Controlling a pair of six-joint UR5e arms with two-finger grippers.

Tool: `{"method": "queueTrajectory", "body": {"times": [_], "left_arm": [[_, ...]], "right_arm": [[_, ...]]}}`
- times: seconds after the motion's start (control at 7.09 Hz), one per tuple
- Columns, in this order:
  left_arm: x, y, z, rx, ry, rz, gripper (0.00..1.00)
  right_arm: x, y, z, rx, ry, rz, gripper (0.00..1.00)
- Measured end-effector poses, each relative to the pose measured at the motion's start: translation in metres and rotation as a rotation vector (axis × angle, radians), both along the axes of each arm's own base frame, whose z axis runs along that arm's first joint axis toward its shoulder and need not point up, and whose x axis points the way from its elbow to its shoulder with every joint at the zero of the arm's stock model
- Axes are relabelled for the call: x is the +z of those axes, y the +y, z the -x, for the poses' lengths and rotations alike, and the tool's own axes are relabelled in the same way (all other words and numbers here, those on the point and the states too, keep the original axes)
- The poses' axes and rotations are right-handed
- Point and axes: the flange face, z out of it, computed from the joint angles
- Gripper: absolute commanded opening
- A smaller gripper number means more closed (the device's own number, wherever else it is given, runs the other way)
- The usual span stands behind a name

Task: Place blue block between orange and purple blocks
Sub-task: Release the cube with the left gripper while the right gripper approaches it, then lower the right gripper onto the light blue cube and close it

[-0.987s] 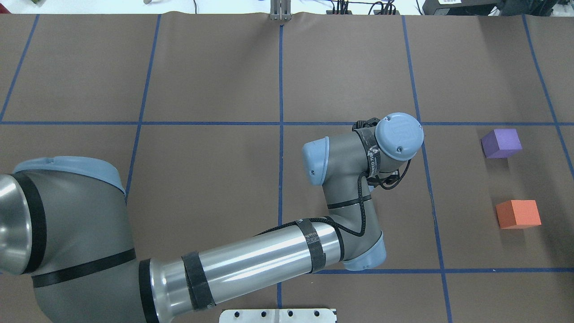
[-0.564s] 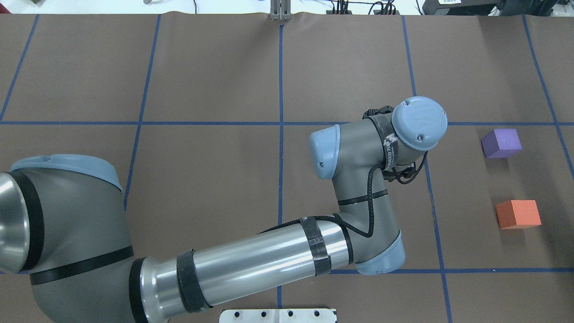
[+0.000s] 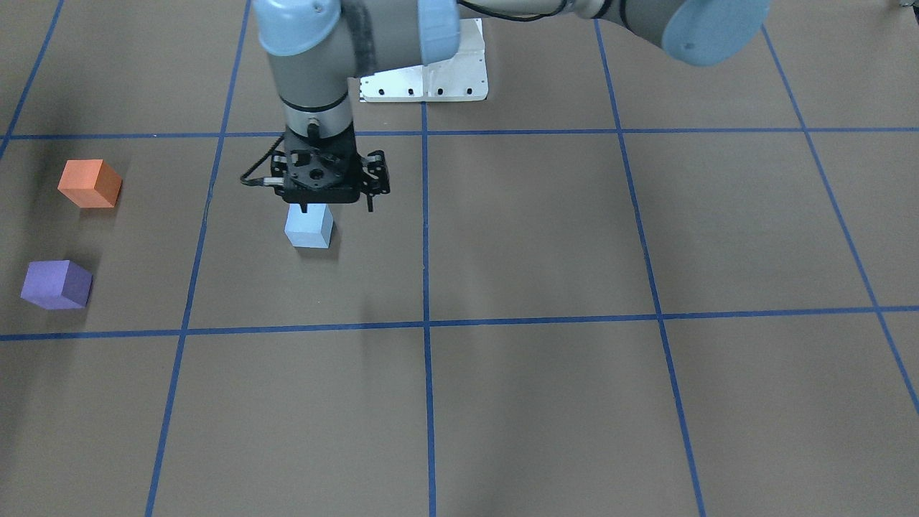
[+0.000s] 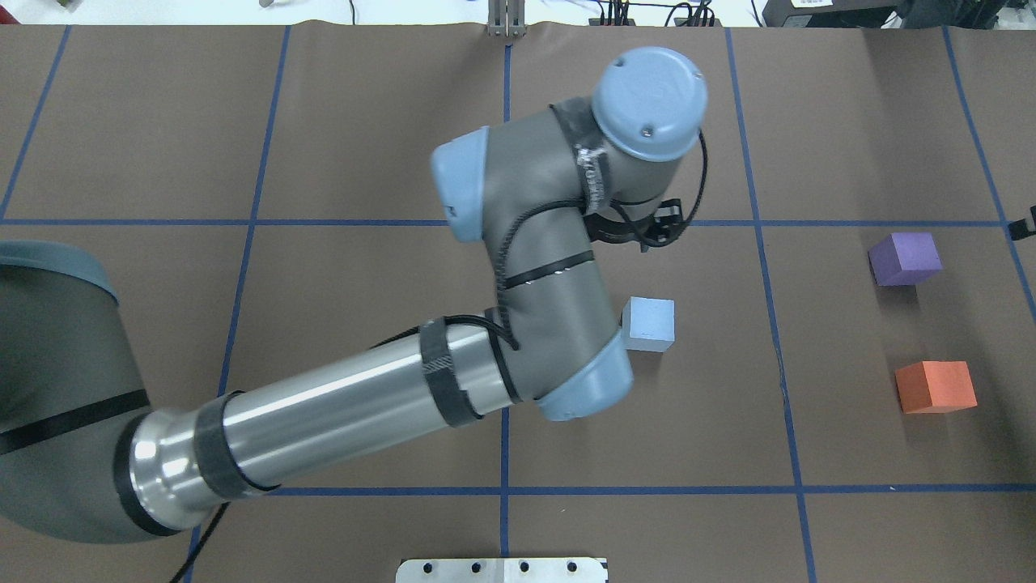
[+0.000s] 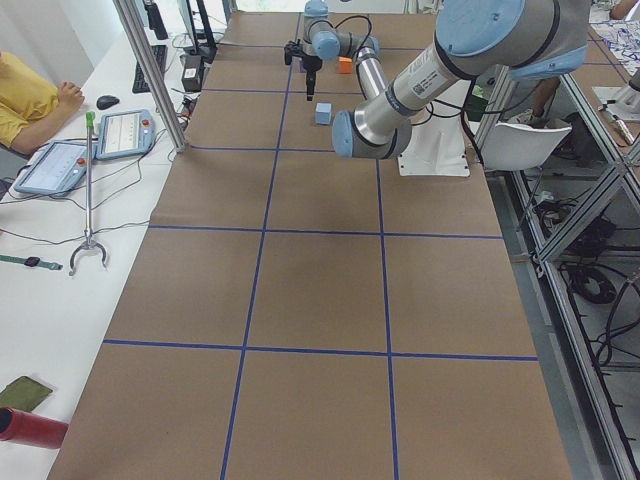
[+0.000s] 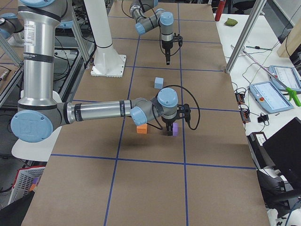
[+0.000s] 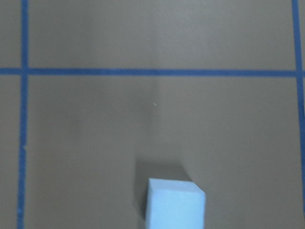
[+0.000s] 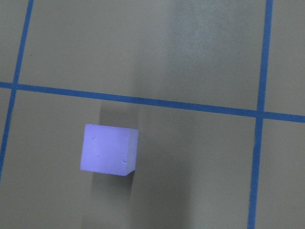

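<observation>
The light blue block [image 4: 648,323] lies on the table right of centre, free of any grip; it also shows in the front view [image 3: 309,227]. The purple block [image 4: 905,258] and the orange block [image 4: 936,386] sit apart at the right, with a gap between them. My left gripper [image 3: 336,207] hangs above the blue block, its fingers apart and empty; the left wrist view shows the block [image 7: 174,204] at its lower edge. My right gripper [image 6: 168,133] hovers by the purple block [image 8: 109,150]; I cannot tell whether it is open or shut.
The brown table cover [image 4: 364,146] carries a blue tape grid. A white base plate [image 4: 502,569] sits at the near edge. My left forearm [image 4: 340,413] spans the near left of the table. A black part of the right arm [image 4: 1029,220] shows at the right edge.
My left wrist has swung from right of centre to the far side and leftward. The blue block, hidden under the arm before, now shows on the table. Purple and orange blocks have not moved.
</observation>
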Motion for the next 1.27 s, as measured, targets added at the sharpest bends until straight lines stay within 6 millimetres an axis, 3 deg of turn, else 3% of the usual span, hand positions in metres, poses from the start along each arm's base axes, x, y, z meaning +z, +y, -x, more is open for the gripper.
{"method": "queueTrajectory", "body": {"times": [0.28, 0.56, 0.71, 0.99, 1.27], "left_arm": [[0.074, -0.027, 0.081, 0.025, 0.002, -0.047, 1.00], [0.125, -0.058, 0.135, 0.063, -0.021, -0.070, 1.00], [0.151, -0.069, 0.157, 0.088, -0.032, -0.079, 1.00], [0.178, -0.076, 0.178, 0.108, -0.046, -0.092, 1.00], [0.183, -0.076, 0.177, 0.111, -0.051, -0.092, 1.00]], "right_arm": [[-0.066, -0.011, 0.097, 0.074, -0.105, 0.087, 1.00], [-0.125, 0.000, 0.209, 0.126, -0.132, 0.141, 1.00], [-0.143, 0.013, 0.252, 0.133, -0.126, 0.141, 1.00], [-0.182, 0.028, 0.320, 0.123, -0.079, 0.146, 0.99], [-0.210, 0.036, 0.359, 0.113, -0.023, 0.153, 0.99]]}}
